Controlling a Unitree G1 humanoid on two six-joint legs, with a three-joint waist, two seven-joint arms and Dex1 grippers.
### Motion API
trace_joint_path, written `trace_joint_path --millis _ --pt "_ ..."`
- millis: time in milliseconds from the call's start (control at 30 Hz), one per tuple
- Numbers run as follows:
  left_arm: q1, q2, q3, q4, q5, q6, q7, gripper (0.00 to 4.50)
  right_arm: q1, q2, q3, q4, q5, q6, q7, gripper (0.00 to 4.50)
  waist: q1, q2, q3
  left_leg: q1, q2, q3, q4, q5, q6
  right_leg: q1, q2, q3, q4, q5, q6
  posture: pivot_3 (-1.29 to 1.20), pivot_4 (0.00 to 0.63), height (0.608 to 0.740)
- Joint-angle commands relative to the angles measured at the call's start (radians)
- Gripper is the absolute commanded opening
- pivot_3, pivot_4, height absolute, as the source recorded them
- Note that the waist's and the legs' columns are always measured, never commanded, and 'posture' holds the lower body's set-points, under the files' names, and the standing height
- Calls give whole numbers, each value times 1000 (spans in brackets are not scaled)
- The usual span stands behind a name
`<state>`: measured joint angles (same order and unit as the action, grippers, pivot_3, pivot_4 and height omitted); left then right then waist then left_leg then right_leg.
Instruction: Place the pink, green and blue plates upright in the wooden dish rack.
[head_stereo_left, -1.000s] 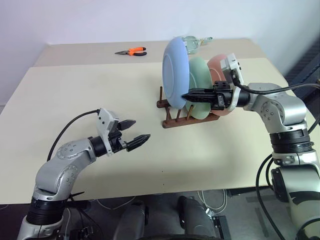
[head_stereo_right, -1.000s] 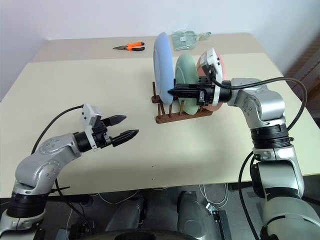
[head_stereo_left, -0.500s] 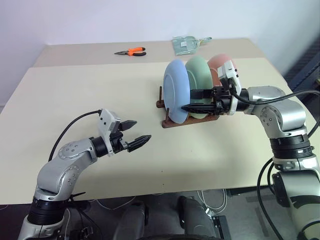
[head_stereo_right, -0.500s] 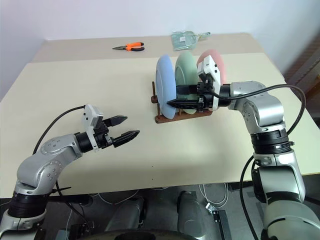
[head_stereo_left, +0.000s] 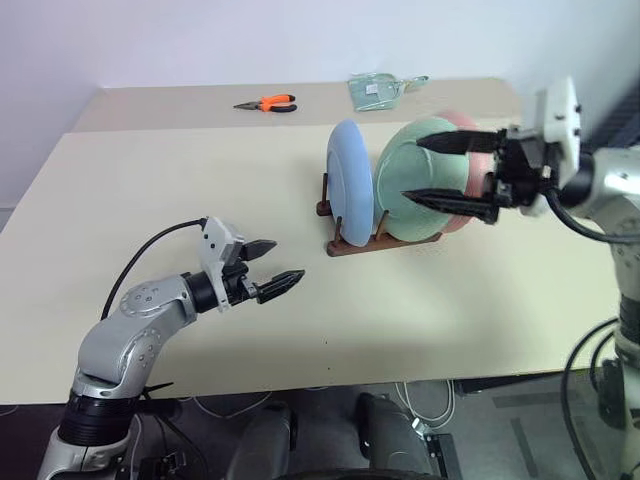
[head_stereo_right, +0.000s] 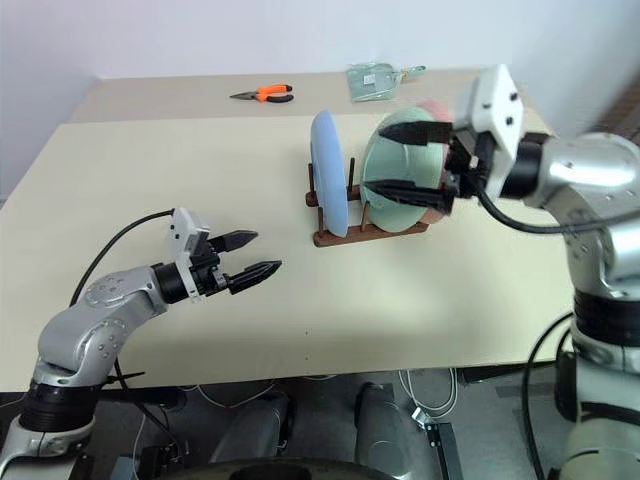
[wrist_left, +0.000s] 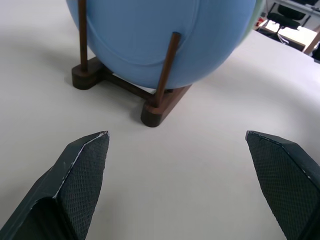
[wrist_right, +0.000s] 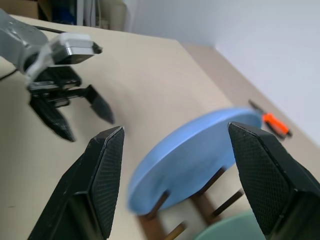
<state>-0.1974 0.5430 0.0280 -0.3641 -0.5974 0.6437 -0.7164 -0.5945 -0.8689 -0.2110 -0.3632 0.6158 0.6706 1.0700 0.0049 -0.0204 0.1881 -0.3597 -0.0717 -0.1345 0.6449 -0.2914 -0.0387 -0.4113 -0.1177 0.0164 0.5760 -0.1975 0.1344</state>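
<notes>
The wooden dish rack (head_stereo_left: 350, 244) stands right of the table's middle with all three plates in it. At its left end the blue plate (head_stereo_left: 349, 196) stands upright between the pegs. The green plate (head_stereo_left: 425, 208) comes after it and leans back toward the pink plate (head_stereo_left: 461, 120), which is mostly hidden behind it. My right gripper (head_stereo_left: 412, 170) hangs open in the air in front of the green plate and holds nothing. My left gripper (head_stereo_left: 286, 261) hovers open and empty over the table, left of the rack. The left wrist view shows the blue plate (wrist_left: 165, 40) and the rack (wrist_left: 159, 107) close ahead.
Orange-handled pliers (head_stereo_left: 266, 102) and a clear plastic dustpan (head_stereo_left: 376, 89) lie at the back of the table. Bare tabletop (head_stereo_left: 180, 190) spreads left of and in front of the rack. The table's front edge runs just below my left arm.
The right gripper lowered the blue plate into the rack, opened and let go. It then drew back up and to the right. The left arm has stayed still.
</notes>
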Motion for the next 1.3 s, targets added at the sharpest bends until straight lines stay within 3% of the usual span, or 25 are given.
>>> trace_joint_path --millis 33,100,267,533,833,1067,1300 --pt "-20 -2 0 0 4 -22 -14 4500 108 -66 -171 -78 83 128 -70 3117 7 0 0 0 0 0 0 0 0 0 0 0 0 0 0 0 150 740" --pt "-26 0 -10 11 4 -26 -28 4500 204 -106 -225 -97 72 160 -83 2483 12 0 0 -1 0 1 0 0 0 0 -1 0 0 0 0 0 150 740" --pt "-52 1 -49 35 20 -41 -76 4500 310 -128 -200 -175 25 155 -170 45 6 0 0 0 0 2 0 0 0 0 -1 0 0 0 0 0 150 740" --pt "-80 -25 -187 -32 66 -92 -142 4500 342 -156 22 -126 -257 -25 -271 45 9 0 0 -2 0 3 0 0 0 0 -1 0 -4 0 0 0 150 740" --pt "-68 -68 -238 -81 73 -78 -112 4500 300 -136 143 1 -393 -161 -265 45 7 0 0 -4 0 2 1 0 1 0 0 -1 -6 1 -1 0 150 740" --pt "-54 -63 -234 -85 81 -78 -102 4500 202 -80 175 10 -393 -196 -250 45 7 1 0 -3 0 2 1 0 1 0 0 0 -6 1 -1 0 150 740" --pt "-44 -63 -224 -85 82 -75 -89 4500 197 -104 147 -59 -358 -135 -217 45 9 0 0 -4 0 0 1 0 1 1 0 -1 -6 1 -1 0 150 740"
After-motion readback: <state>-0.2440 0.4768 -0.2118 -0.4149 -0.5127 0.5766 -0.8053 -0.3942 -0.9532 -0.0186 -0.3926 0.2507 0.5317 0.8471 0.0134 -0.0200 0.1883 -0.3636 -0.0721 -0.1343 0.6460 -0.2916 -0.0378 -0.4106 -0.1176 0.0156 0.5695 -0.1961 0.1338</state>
